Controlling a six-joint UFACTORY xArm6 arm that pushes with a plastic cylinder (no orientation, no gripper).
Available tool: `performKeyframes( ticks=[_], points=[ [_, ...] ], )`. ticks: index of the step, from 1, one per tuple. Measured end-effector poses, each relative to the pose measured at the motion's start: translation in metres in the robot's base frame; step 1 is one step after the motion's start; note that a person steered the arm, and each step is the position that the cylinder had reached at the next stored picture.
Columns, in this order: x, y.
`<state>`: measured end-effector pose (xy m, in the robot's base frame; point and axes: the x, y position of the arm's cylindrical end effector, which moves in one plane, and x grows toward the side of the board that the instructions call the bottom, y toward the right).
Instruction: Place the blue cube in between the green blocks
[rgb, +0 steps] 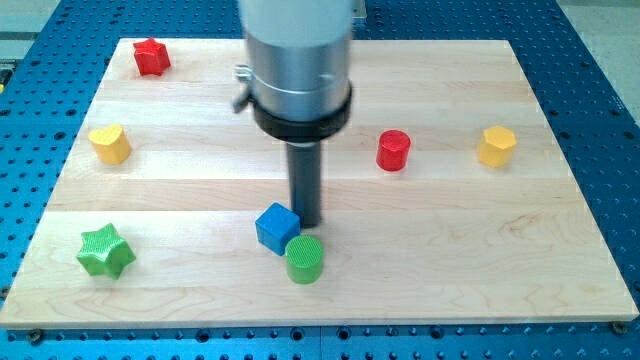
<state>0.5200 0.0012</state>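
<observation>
Pale wood planks make up the board (560, 250), and on it the blue cube (277, 228) sits near the view's bottom centre, touching or almost touching the green cylinder (305, 260) at its lower right, while the green star (105, 251) lies well apart at the view's lower left. The dark rod comes down from the wide silver housing, and my tip (308, 222) rests just beside the cube's right upper edge, between the cube and the open board behind it. To do this step well, I judge the push should run toward the view's left and slightly down, so the cube slides clear of the cylinder and stops on the line joining the 2 green blocks; a glancing contact could spin the cube or drag the cylinder along. There are no jaws here, only the rod, so nothing is held; it merely touches or nearly touches the cube.
</observation>
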Motion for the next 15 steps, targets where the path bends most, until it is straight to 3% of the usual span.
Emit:
performKeyframes(
  ticks=[1, 4, 7, 9, 12, 13, 15],
  points=[
    [0.011, 0.031],
    [0.011, -0.079],
    [-0.011, -0.085],
    [0.001, -0.11],
    [0.02, -0.09],
    [0.007, -0.077],
    [-0.071, -0.02]
  ],
)
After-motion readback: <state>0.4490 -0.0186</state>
